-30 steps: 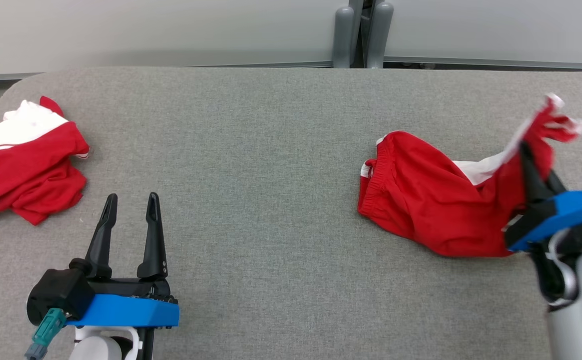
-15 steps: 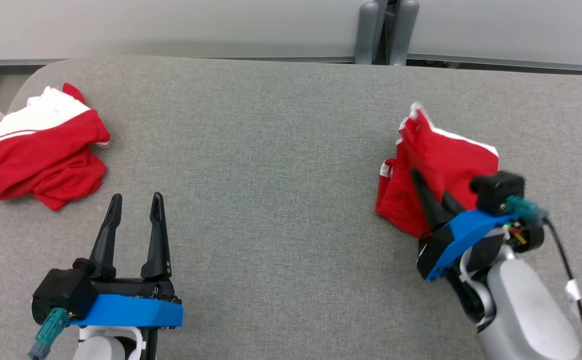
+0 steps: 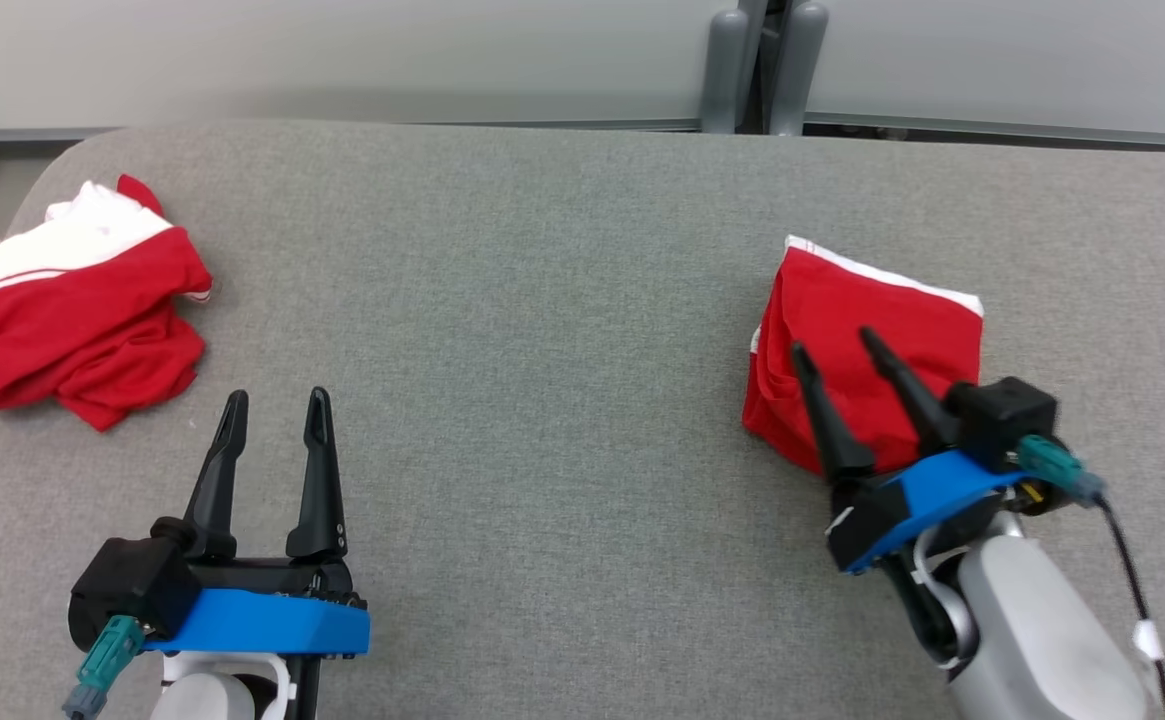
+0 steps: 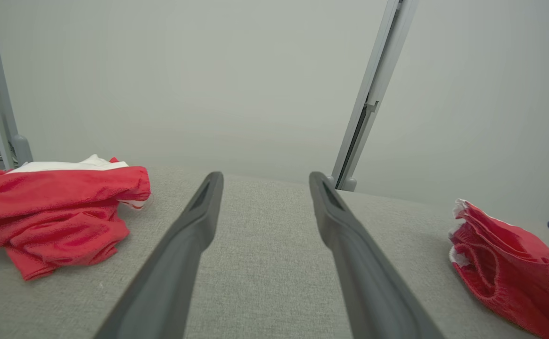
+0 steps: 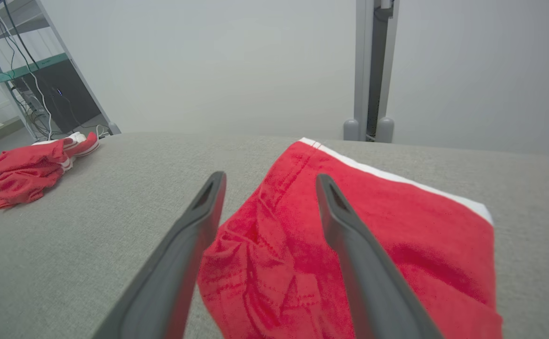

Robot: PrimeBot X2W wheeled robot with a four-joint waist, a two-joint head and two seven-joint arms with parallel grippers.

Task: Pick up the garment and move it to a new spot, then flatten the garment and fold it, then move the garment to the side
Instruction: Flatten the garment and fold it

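On the table's right half, head view, item: the garment (image 3: 887,325) lies as a compact red folded block on the grey table (image 3: 542,300), with its white-striped edge on the far side and bunched folds along its left side.
Head view, right gripper: the right gripper (image 3: 832,343) has its fingers spread and nothing between them. The tips stand over the near part of the garment and point away and a little left. Contact with the cloth cannot be told.
Head view, left gripper: the left gripper (image 3: 277,397) has its fingers parted and empty, at the lower left over bare table, well apart from the garment.
Head view, other stock: a second red-and-white cloth (image 3: 72,320) lies crumpled at the table's far left edge.
Left wrist view, garment: low at the right edge, off to the side of both fingers, with bare table between them.
Right wrist view, garment: directly ahead and beneath. The left finger runs beside the bunched left edge and the right finger is over the middle. The stripe crosses the far edge.
Bearing, judged: the right arm is much the nearer. The long axis seems to follow the striped edge. With the fold apparently made, the shift aside probably needs a close on the bunched near-left edge.
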